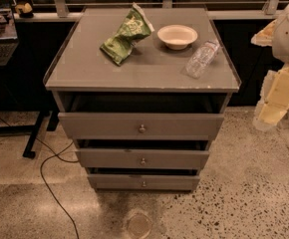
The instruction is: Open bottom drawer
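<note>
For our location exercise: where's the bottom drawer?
Camera view, centre-bottom: the slim grey wooden bottom drawer sits under the mid-sized grey drawer; the pincer hangs far right.

The slim grey bottom drawer [114,182], knob [144,184] centred, sits lowest of 3; the tool [266,117] hangs well apart, right.

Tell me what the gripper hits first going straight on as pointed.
The gripper, at the right edge beside the cabinet, seems to point downward; it would probably meet the floor first, not the bottom drawer. Depth is unclear.
</note>
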Available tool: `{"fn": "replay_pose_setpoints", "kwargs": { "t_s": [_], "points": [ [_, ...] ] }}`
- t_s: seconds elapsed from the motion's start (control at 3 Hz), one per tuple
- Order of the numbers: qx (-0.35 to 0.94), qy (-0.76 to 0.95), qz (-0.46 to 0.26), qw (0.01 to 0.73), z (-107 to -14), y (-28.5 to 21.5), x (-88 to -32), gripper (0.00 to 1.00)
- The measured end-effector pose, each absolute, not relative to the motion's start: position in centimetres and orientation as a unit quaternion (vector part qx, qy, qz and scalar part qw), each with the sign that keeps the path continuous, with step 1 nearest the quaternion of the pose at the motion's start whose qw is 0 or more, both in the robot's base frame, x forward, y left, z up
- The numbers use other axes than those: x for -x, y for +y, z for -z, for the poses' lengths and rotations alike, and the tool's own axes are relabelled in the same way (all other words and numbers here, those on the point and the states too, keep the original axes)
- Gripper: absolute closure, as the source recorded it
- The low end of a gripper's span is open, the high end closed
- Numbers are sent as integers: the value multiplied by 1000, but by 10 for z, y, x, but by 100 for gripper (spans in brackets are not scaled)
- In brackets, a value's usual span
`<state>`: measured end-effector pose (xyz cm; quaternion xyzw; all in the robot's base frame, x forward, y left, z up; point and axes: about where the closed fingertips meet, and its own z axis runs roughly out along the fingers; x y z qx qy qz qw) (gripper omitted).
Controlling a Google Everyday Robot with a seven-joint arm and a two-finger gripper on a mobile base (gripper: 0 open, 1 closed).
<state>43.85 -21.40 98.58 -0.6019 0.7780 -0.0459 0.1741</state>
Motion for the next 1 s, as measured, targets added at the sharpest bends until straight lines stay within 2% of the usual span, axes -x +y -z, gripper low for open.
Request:
{"fn": "replay_pose_setpoints", "kwargs": {
  "t_s": [0.67, 1.0],
  "points": [
    [588, 785, 35, 190, -979, -218, -437, 0],
    [551, 802, 9, 230, -958, -228, -430, 0]
  ]
}}
